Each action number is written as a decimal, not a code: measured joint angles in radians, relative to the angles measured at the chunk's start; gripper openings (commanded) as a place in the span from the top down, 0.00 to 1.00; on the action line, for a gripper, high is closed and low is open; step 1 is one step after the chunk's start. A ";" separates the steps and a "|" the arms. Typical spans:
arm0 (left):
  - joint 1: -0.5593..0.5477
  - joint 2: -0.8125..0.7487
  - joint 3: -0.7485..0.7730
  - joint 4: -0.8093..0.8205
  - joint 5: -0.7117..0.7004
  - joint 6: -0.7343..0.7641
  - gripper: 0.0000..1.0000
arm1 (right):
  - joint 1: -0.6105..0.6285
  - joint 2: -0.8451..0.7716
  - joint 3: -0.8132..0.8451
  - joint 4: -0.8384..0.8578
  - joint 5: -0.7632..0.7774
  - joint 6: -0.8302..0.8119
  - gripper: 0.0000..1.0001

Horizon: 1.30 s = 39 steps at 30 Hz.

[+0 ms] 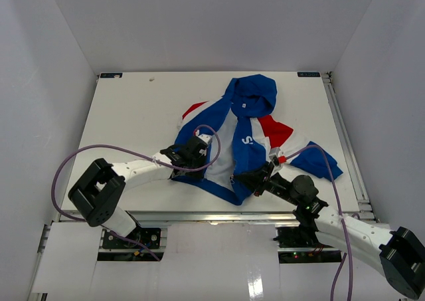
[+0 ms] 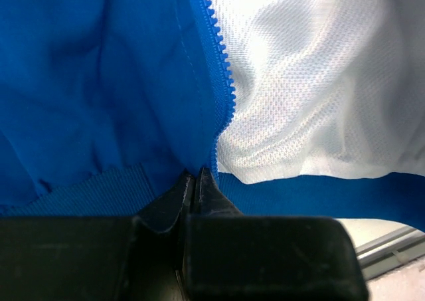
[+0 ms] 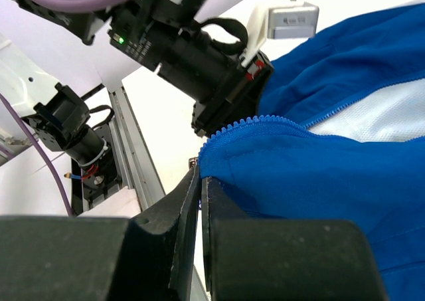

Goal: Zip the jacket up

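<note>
Alignment mattered most: the jacket (image 1: 247, 125) lay spread open with the table (image 1: 133, 108) beneath it, its two front edges apart at the hem. The left gripper (image 2: 196, 176) was clamped on the jacket's hem at the foot of the zipper teeth (image 2: 222, 68); the right gripper (image 3: 200, 175) pinched the jacket's opposite bottom corner. Both corners probably needed drawing together, taut and level, before the zipper ends could mate. Only the overhead view showed the whole gap across the jacket; only the wrist views showed the closed fingers.

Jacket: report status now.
Left pincer shut on jacket hem. Right pincer shut on opposite zipper edge. Jacket unzipped, lining showing. Nothing blocking.
</note>
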 measured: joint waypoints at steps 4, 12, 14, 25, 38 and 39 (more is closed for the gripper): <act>0.000 -0.018 0.000 -0.001 0.003 0.000 1.00 | 0.000 0.001 0.000 -0.013 0.000 -0.002 0.92; 0.000 -0.062 0.000 -0.001 0.003 -0.013 0.83 | 0.000 0.014 0.000 -0.020 0.000 -0.002 0.92; 0.000 -0.076 0.000 -0.001 0.003 -0.017 1.00 | 0.000 0.014 0.000 -0.023 0.000 -0.002 0.92; 0.000 -0.179 -0.052 0.076 0.083 0.019 1.00 | 0.000 0.035 0.000 -0.026 -0.004 -0.006 0.92; 0.002 -0.396 -0.153 0.436 0.358 0.087 1.00 | 0.000 0.125 0.000 0.074 -0.077 -0.026 0.92; 0.002 -0.402 -0.173 0.468 0.375 0.088 1.00 | 0.000 0.125 0.000 0.079 -0.083 -0.028 0.92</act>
